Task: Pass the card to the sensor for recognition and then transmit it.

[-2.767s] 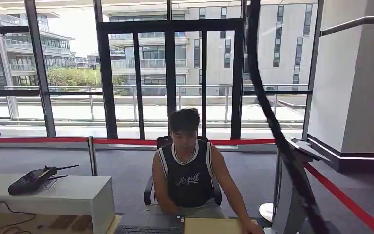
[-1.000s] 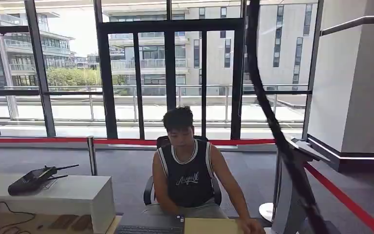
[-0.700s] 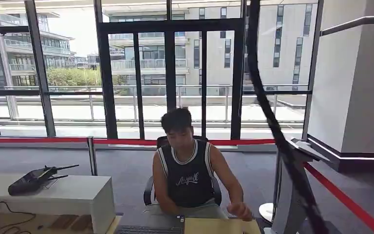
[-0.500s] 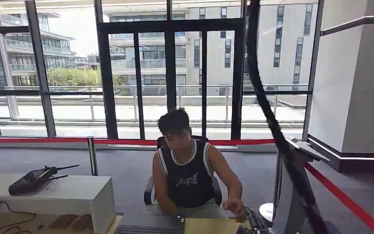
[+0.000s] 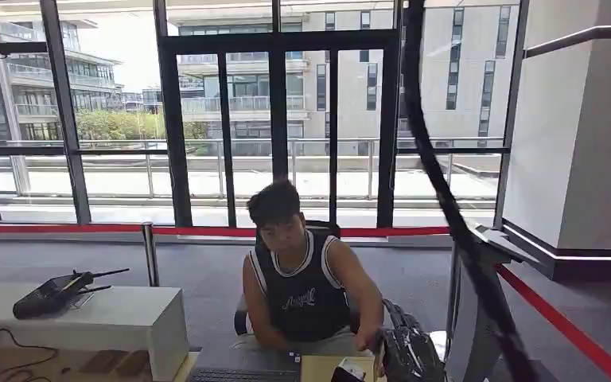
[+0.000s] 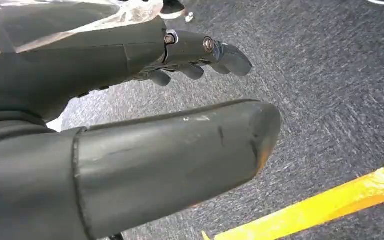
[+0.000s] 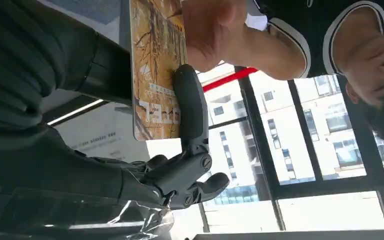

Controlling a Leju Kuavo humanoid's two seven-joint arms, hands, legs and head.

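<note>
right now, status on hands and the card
Left hand open, hanging over carpet. Right hand pinching the card. Person's hand also on the card. Nothing in the way.

White counter (image 5: 119,318) stood at left of head view; black handheld device with antenna (image 5: 54,293) lay on its top. Below, on lower tan surface (image 5: 16,368), black cable (image 5: 8,354) lay looped. At bottom centre, dark keyboard (image 5: 243,374) and tan pad (image 5: 318,368) sat side by side on desk edge. Grey carpet floor (image 6: 330,100) carried yellow stripe (image 6: 330,202).
</note>
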